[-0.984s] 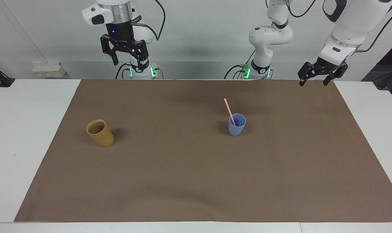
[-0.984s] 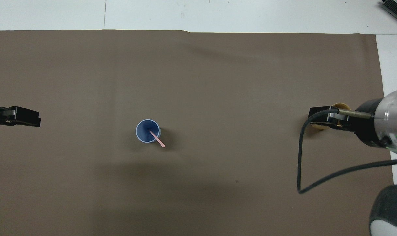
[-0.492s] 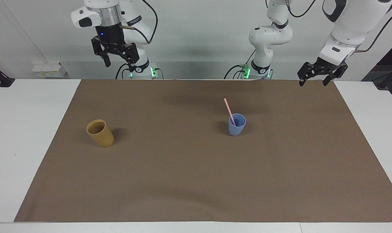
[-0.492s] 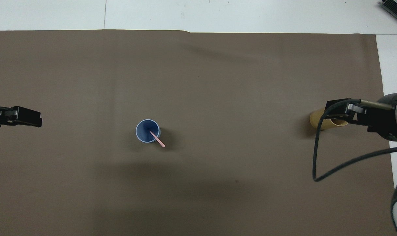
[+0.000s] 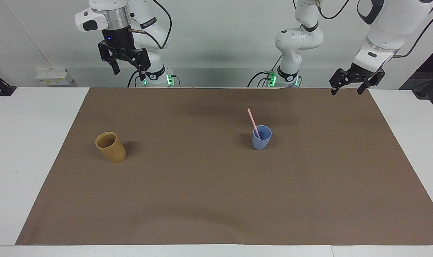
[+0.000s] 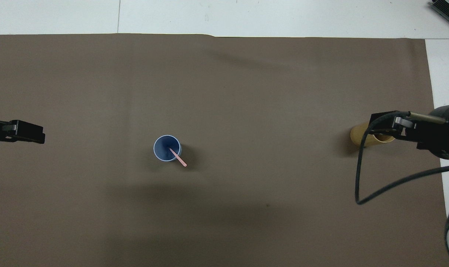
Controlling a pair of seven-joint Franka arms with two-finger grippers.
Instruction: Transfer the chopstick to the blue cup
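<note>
One thin pale pink chopstick (image 5: pixel 253 123) is leaning inside the small periwinkle-blue tapered cup (image 5: pixel 262 137), so the transfer is looking finished. Both the left gripper (image 5: pixel 347 85) and right gripper (image 5: pixel 126 66) are hanging high with jaws wide and empty, needing only to be parking.

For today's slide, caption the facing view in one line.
Pink chopstick leaning in the blue cup, tan cup apart; left gripper and right gripper open, raised.
</note>
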